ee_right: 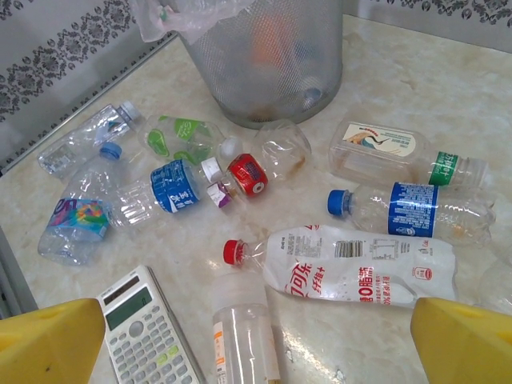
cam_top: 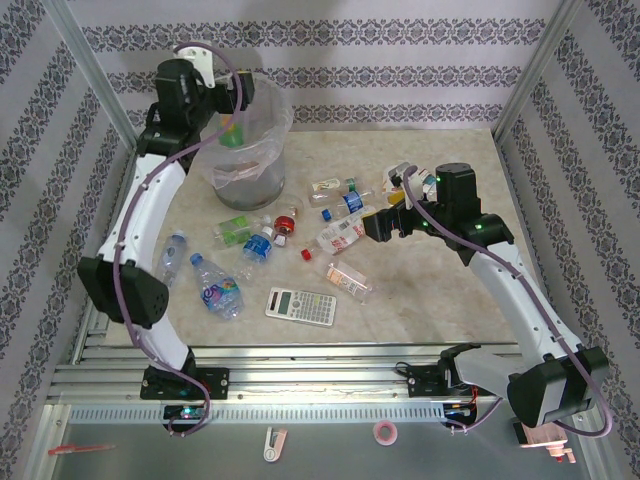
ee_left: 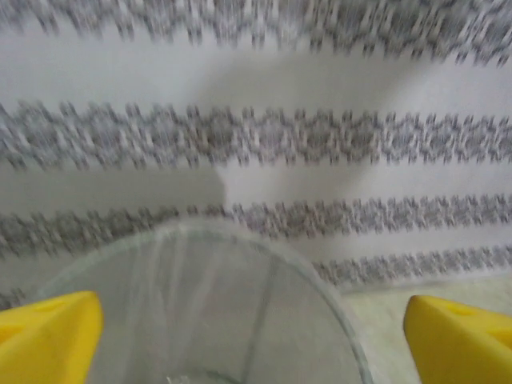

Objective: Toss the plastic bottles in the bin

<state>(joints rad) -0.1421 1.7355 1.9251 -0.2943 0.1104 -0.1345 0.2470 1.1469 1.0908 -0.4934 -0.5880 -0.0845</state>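
The right hand [ee_right: 256,324] sits nearest in its wrist view. Its yellow fingers [ee_right: 52,340] are spread wide at 7 and 5 o'clock, released and grasping nothing. Between them a clear bottle [ee_right: 244,328] lies with its neck toward 12, and the grey calculator [ee_right: 148,336], no part of this job, is just beside it at 7 o'clock.

Just ahead lies the red-capped bottle [ee_right: 352,268], crumpled, on its side, cap toward 9 o'clock. I judge it the next pick. Past it, toward 3 o'clock, a blue-capped bottle [ee_right: 412,212] lies near but apart.

Further off, more plastic bottles scatter across the tabletop [ee_right: 384,96] from 9 to 11 o'clock. The bin [ee_right: 264,64] stands at 12, with coloured shapes dim through its wall.

To do this well, bring the fingers down across the red-capped bottle's body, one on each side, and close gently, since the thin wall will likely buckle. Keep off the clear bottle's neck.

The left hand [ee_left: 256,336] is likewise released, fingers wide, with the bin's rim right below it.

The top view shows how the arms stand: the left one reaches over the bin at 11 o'clock, where a green shape at the bin's mouth is too small to name. The right wrist view gives caps and labels that are mere specks from above.
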